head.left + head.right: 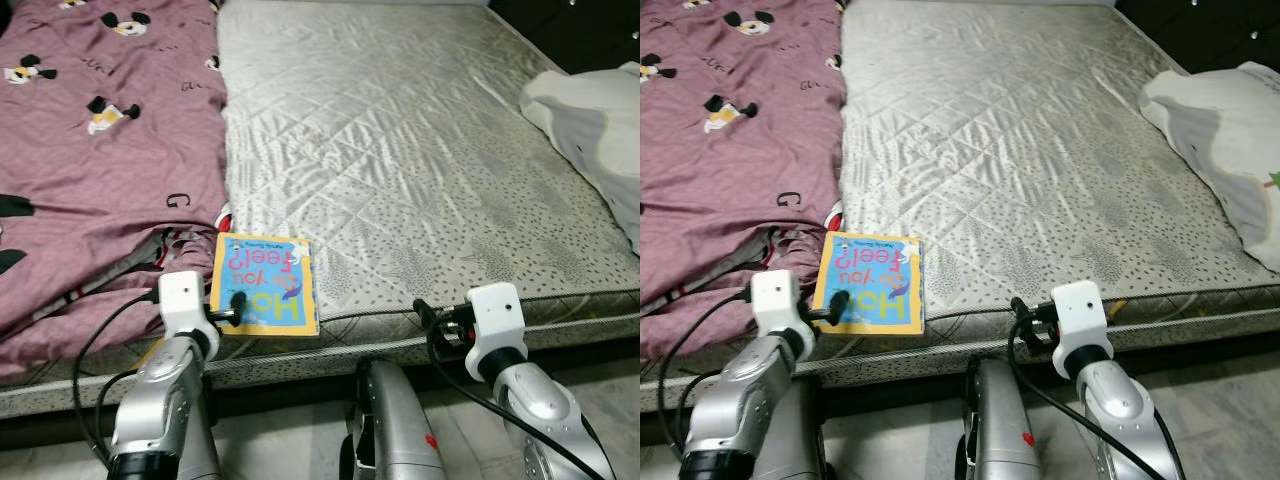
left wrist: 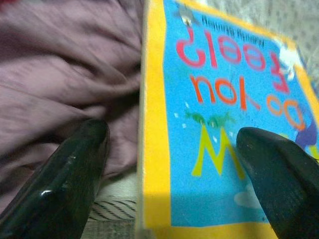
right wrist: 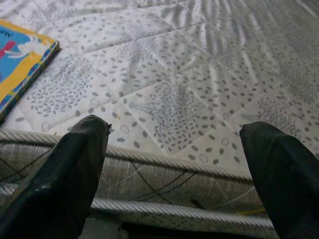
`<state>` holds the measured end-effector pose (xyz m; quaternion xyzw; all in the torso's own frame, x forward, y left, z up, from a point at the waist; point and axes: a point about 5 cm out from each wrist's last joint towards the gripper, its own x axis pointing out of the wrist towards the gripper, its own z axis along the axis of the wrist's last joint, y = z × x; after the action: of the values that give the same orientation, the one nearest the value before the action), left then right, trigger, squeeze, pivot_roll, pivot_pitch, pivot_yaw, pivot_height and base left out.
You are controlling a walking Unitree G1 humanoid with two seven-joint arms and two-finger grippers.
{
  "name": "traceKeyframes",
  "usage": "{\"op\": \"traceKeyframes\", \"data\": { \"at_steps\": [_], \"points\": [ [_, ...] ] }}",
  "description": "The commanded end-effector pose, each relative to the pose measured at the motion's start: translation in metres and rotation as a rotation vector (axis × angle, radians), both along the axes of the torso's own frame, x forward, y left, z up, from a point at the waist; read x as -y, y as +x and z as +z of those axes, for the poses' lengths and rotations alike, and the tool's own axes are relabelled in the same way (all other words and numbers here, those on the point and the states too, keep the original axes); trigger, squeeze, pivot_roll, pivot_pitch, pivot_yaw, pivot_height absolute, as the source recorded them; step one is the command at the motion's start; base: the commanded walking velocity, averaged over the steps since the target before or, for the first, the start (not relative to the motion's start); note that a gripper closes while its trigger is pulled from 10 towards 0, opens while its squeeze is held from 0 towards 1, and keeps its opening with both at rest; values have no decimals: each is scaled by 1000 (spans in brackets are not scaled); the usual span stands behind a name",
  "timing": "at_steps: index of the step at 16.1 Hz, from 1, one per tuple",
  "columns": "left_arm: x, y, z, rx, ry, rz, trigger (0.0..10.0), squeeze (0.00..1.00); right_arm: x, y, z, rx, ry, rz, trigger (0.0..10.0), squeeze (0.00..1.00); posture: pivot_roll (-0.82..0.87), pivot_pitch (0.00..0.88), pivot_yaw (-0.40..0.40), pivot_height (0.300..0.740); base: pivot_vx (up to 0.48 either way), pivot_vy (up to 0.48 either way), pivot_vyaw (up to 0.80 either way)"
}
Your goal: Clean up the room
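Head views: the left gripper is at the near edge of the mattress, its black tip over the lower left corner of the book. The book lies flat, cover up, yellow-bordered with a blue panel, directly ahead of this gripper and touching the edge of the purple blanket on its outer side. The right gripper is at the same mattress edge, well apart from the book, which lies toward the robot's left of it. A white pillow lies far ahead and outward of the right gripper.

Left wrist view: the two fingers are spread wide. The book lies between and beyond them; one finger is over folded purple blanket, the other over the blue cover. Nothing is clamped; contact with the cover cannot be confirmed.

Right wrist view: the fingers are spread apart, holding nothing. Between them lie the piped mattress edge and the quilted, leaf-patterned top. A corner of the book lies ahead, beyond one finger.
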<state>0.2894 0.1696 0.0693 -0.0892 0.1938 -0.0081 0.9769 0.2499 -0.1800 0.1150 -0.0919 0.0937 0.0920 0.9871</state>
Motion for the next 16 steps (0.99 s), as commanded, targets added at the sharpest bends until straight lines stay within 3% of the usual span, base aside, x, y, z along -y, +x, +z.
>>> {"op": "traceKeyframes", "data": {
  "at_steps": [1,6,12,13,14,16],
  "points": [
    [-1,-1,-7,-26,8,-8,10000,0,4,0,4,6,-17,-9,10000,0,-103,162,-103,515,0,0,0],
    [3,3,-18,-105,-54,-76,10000,0,6,6,9,17,-31,-13,10000,0,-110,153,-100,515,0,0,0],
    [21,10,-22,-169,-212,-246,10000,0,4,11,10,26,-30,-13,10000,0,-112,139,-99,515,0,0,0],
    [24,12,-23,-171,-247,-266,1529,0,4,13,11,31,-32,-13,10000,0,-117,134,-98,515,0,0,0],
    [24,13,-23,-172,-260,-274,0,0,4,14,12,35,-32,-14,10000,0,-119,132,-98,515,0,0,0],
    [26,14,-22,-170,-303,-288,0,0,6,16,14,42,-34,-17,10000,0,-121,123,-98,515,0,0,0]
  ]
}}
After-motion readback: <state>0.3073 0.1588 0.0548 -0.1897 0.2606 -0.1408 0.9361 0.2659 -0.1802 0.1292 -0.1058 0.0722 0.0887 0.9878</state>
